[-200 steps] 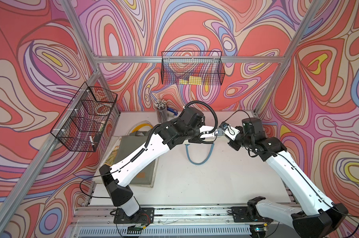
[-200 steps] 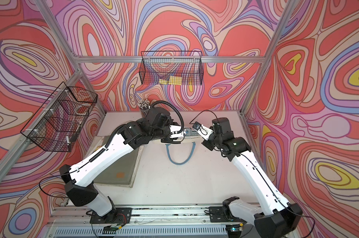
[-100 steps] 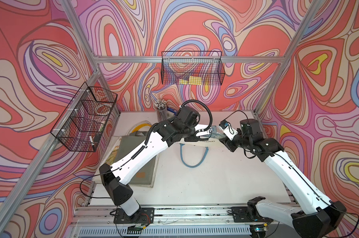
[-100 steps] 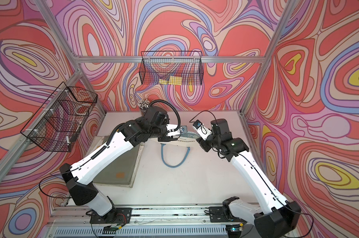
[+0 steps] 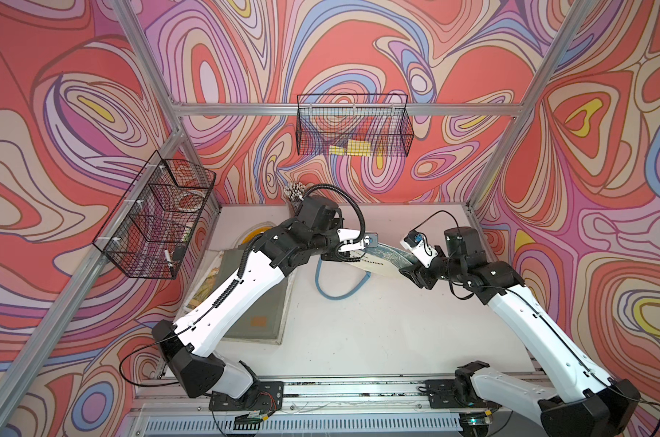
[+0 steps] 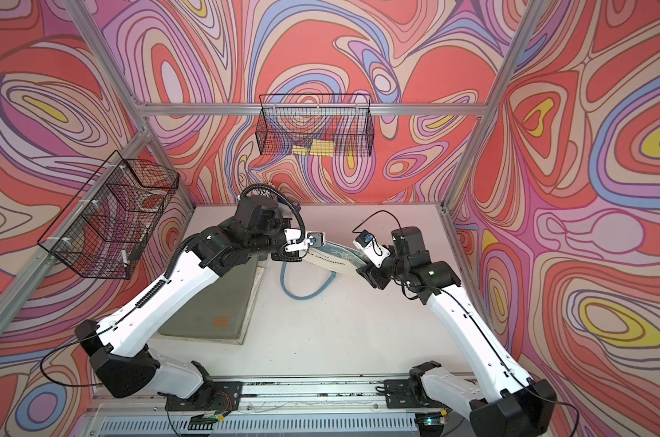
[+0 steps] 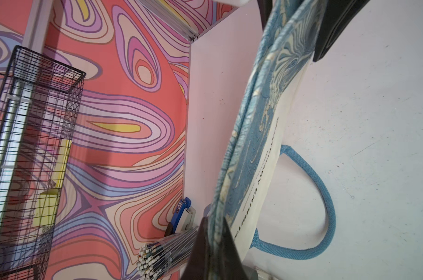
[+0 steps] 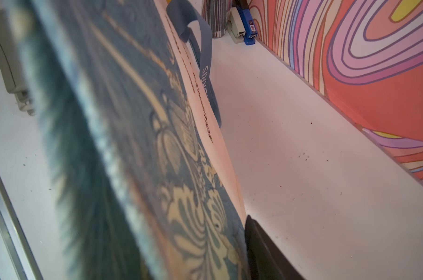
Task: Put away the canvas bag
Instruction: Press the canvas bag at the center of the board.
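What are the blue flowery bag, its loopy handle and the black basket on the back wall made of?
The canvas bag looks like matte woven cloth, printed blue and cream: it sags and folds. Its handle seems woven webbing; the weave shows. The wire basket is probably black-coated metal wire: a thin, stiff grid.

Bag (image 7: 259,150): woven cloth, matt, printed blue and cream, plain cream band.
Handle (image 7: 327,194): blue webbing, coarse weave.
Table (image 5: 377,333): white, smooth, matt, scuffed.
12 o'clock basket (image 5: 353,128), 9 o'clock basket (image 5: 158,215): black wire mesh.
Frame (image 5: 245,109): bare metal, dull sheen.
Arms (image 5: 237,287): white plastic shells, slight gloss; black matt joints.
Conduit (image 5: 360,223): ribbed black plastic.
Mat (image 5: 271,302), 8 o'clock: grey-green, matt, smooth.
Walls (image 5: 358,45): matt colour print.
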Robot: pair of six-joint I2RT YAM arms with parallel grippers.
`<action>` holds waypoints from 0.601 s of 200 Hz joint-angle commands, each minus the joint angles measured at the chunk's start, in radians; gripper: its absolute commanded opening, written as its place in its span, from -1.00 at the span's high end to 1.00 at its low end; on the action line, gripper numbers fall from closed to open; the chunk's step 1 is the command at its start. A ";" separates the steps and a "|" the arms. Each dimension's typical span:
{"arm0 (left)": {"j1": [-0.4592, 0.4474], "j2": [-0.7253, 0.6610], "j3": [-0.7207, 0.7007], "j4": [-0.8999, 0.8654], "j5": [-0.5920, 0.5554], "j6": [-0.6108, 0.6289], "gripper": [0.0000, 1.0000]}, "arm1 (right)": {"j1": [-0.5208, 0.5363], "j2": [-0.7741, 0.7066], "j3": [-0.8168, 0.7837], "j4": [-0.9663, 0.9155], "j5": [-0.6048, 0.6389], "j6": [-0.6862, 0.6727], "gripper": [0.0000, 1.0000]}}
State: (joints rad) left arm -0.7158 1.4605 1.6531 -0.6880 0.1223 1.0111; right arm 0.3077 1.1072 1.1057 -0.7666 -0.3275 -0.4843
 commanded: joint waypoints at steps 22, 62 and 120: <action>0.016 -0.043 -0.012 0.068 0.068 0.001 1.00 | -0.005 0.004 0.043 -0.045 -0.092 -0.050 0.55; 0.016 -0.039 -0.037 0.101 0.042 -0.083 1.00 | -0.004 -0.044 -0.003 0.122 -0.155 -0.085 1.00; 0.026 -0.083 -0.104 0.124 -0.004 -0.328 -0.17 | -0.005 -0.011 -0.056 0.343 0.084 -0.131 1.00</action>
State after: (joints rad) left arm -0.6983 1.4292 1.5921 -0.5922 0.1261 0.8341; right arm 0.3004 1.0935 1.0721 -0.6312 -0.3103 -0.5900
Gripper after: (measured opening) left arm 0.479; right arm 0.095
